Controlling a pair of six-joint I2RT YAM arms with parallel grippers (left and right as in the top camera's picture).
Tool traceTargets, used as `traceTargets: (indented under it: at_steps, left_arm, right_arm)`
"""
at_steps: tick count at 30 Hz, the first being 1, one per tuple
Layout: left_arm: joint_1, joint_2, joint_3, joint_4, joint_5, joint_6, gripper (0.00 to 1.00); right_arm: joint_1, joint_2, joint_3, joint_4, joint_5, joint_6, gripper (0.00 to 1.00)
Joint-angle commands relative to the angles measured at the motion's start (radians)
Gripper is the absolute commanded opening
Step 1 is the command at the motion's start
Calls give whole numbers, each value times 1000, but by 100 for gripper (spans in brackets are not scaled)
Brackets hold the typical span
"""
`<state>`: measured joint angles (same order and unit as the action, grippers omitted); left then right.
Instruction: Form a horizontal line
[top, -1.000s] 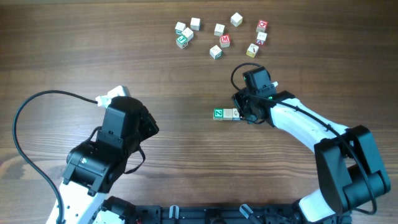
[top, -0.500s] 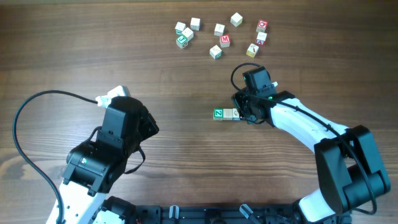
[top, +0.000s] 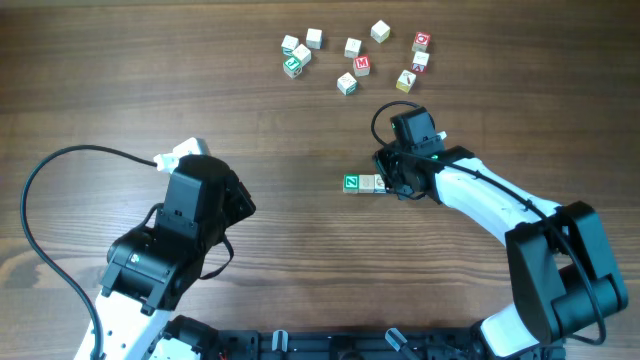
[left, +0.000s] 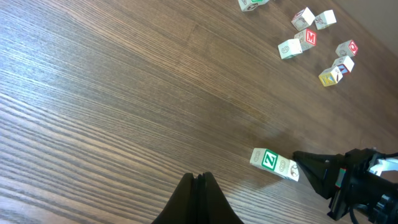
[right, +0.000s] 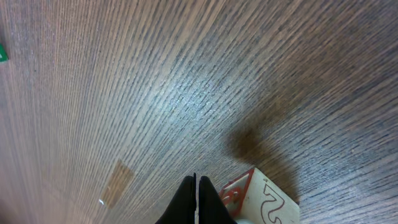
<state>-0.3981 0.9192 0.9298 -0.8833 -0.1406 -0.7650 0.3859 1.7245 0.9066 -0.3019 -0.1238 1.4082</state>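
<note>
Small wooden cubes (top: 362, 183), seemingly abutting

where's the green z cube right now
Overhead, the green Z cube sits mid-table, touching the beige cube on its right, below the scattered cubes.
</note>
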Motion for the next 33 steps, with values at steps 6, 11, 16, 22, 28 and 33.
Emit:
traceTargets:
  at_steps: [6, 11, 16, 22, 28, 33]
  left_arm:
    - [2, 5, 0, 0, 5, -6, 4]
    - [2, 5, 0, -1, 5, -6, 4]
    - [2, 5, 0, -1, 5, -6, 4]
    - [2, 5, 0, 3, -11, -6, 4]
    - [2, 5, 0, 13, -11, -6, 4]
    - [2, -37, 0, 53, -32, -6, 4]
  right_arm:
    - [4, 17, 9, -1, -7, -24, 5]
    - [2, 17, 9, 33, 32, -24, 5]
    - [-73, 12, 9, -3, 39, -21, 5]
    - [-185, -14, 9, -92, -35, -108, 5]
    - [-245, -64, 9, -172, -50, -206, 5]
    - [-288, -242, 10, -291, -45, -354, 4]
